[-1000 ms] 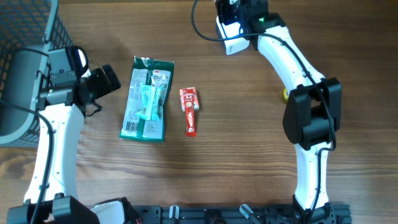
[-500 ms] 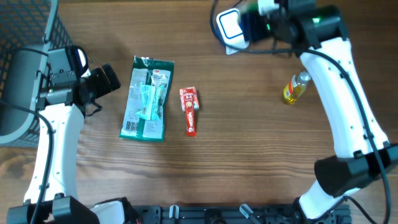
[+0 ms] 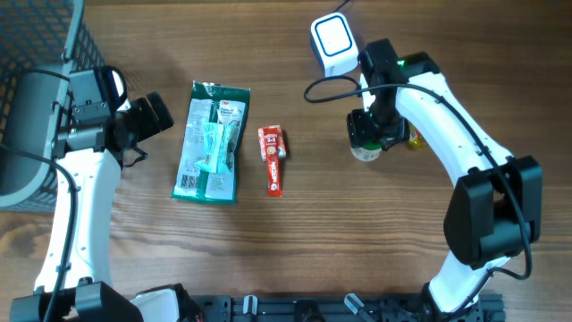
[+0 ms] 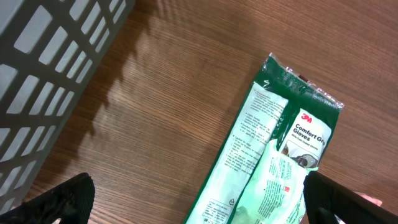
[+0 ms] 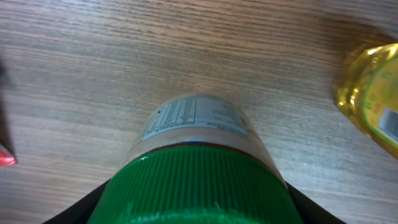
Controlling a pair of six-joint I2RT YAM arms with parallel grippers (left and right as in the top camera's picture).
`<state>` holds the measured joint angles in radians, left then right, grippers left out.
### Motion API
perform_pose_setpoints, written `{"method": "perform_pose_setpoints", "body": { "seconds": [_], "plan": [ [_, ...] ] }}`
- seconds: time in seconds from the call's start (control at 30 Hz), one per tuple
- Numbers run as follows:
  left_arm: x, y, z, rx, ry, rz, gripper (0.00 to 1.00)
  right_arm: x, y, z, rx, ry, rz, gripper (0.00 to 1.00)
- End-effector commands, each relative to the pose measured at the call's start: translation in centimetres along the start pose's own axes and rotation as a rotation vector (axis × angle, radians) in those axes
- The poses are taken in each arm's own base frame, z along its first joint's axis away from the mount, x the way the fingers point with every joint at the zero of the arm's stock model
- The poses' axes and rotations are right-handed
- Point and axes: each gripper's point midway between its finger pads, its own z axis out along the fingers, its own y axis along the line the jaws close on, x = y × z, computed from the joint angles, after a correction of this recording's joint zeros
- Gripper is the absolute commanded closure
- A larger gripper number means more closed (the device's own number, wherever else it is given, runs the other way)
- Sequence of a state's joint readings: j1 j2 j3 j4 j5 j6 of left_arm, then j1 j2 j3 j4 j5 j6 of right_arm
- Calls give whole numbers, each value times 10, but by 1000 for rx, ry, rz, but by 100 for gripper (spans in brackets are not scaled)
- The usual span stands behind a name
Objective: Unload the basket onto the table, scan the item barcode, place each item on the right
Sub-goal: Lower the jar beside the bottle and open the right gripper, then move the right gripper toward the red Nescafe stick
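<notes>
**woodgrain_99:** ok so where's the thing that's meant to get scanned?

**armwatcher:** The green-lidded jar (image 5: 199,180) is in the right gripper (image 3: 368,139). The claw is clamped on it just under the lid, and its jaws sit partway apart because the jar is fat. From overhead it's at roughly 5 o'clock from the white scanner (image 3: 333,36), near it but not touching. The wrist cam looks straight down on the lid, with a strip of printed label showing past it.

**woodgrain_99:** is it standing on the table (image 3: 313,250) or up in the air?

**armwatcher:** Honestly can't tell, the arm covers the bottom of it. There's a yellow bottle (image 5: 372,102) just beside it at 3 o'clock.

**woodgrain_99:** and the other arm?

**armwatcher:** The left gripper (image 4: 199,202) is spread wide with nothing between the fingers. It's hovering at 9 o'clock from the gloves pack (image 3: 212,141), which lies flat. A red tube (image 3: 272,159) lies at 3 o'clock from the pack, between it and the jar. The basket (image 3: 36,45) is up at 10 o'clock from the left claw.
</notes>
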<state>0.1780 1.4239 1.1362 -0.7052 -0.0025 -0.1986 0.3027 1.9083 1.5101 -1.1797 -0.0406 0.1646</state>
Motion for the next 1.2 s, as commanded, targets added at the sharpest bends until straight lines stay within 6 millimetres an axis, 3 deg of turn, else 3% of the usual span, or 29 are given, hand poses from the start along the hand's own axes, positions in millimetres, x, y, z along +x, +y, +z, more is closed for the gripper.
{"method": "perform_pose_setpoints", "body": {
  "seconds": [0.0, 0.03, 0.27, 0.37, 0.4, 0.5, 0.63, 0.8, 0.87, 0.97, 1.1, 1.17],
  "plan": [
    [-3, 1, -1, -3, -8, 9, 0, -4, 0, 7, -5, -21, 20, 28],
    [-3, 1, -1, -3, -8, 9, 0, -7, 0, 7, -7, -33, 20, 20],
    [-3, 1, -1, -3, -8, 9, 0, -21, 3, 1, -16, -91, -10, 19],
    [-3, 1, -1, -3, -8, 9, 0, -42, 8, -26, -30, -168, -14, 20],
    [-3, 1, -1, -3, -8, 9, 0, -52, 15, -44, -41, -210, -23, 23],
    [-3, 1, -1, -3, -8, 9, 0, -66, 32, -65, -68, -281, -37, 34],
    [-3, 1, -1, -3, -8, 9, 0, -59, 64, -53, -111, -258, -16, 50],
    [-3, 1, -1, -3, -8, 9, 0, -44, 92, -14, -97, -193, -70, 56],
    [-3, 1, -1, -3, -8, 9, 0, -37, 89, 1, -60, -156, -19, 56],
    [-3, 1, -1, -3, -8, 9, 0, -32, 67, 18, 47, -136, 13, 56],
    [-3, 1, -1, -3, -8, 9, 0, -30, 27, 17, 215, -135, 43, 56],
    [-3, 1, -1, -3, -8, 9, 0, -26, 18, 17, 230, -111, 56, 56]
  ]
}}
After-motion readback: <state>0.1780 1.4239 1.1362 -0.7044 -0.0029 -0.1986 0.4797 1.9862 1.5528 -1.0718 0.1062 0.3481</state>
